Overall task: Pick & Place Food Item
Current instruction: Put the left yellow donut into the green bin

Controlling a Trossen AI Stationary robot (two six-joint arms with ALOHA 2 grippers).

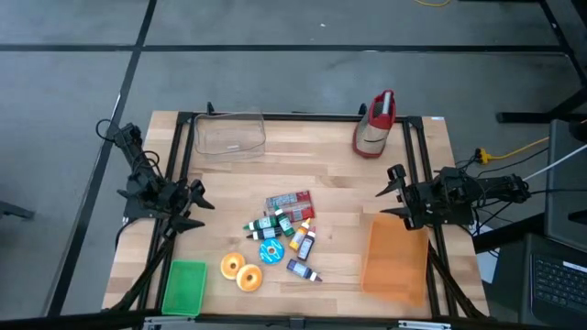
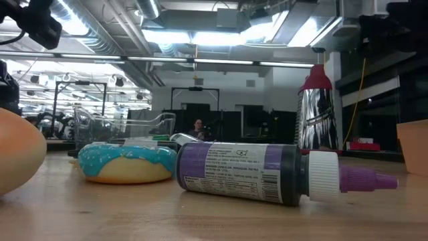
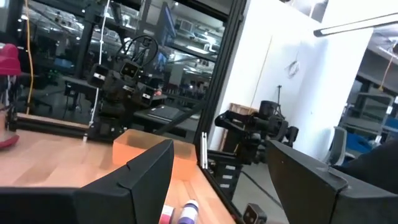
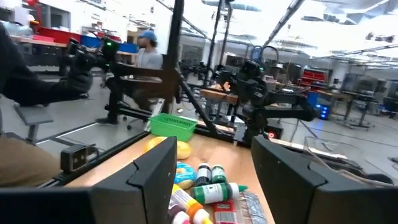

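Left gripper [image 1: 194, 209]: I see it spread, empty, left of frame.
Right gripper [image 1: 393, 194]: spread, empty, right.
Food pile [image 1: 280, 234]: lower centre, between my arms.

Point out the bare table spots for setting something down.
Bare wood lies between the clear tub and the silver bag, also between the bottles and orange bin. The centre is crowded: bottles, doughnuts.

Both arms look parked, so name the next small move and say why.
Probably swing the left gripper out over the two orange-glazed doughnuts. Its jaws stand open and empty at the table's left edge, the right gripper waits likewise, and the food lies untouched beside the green plastic basket.
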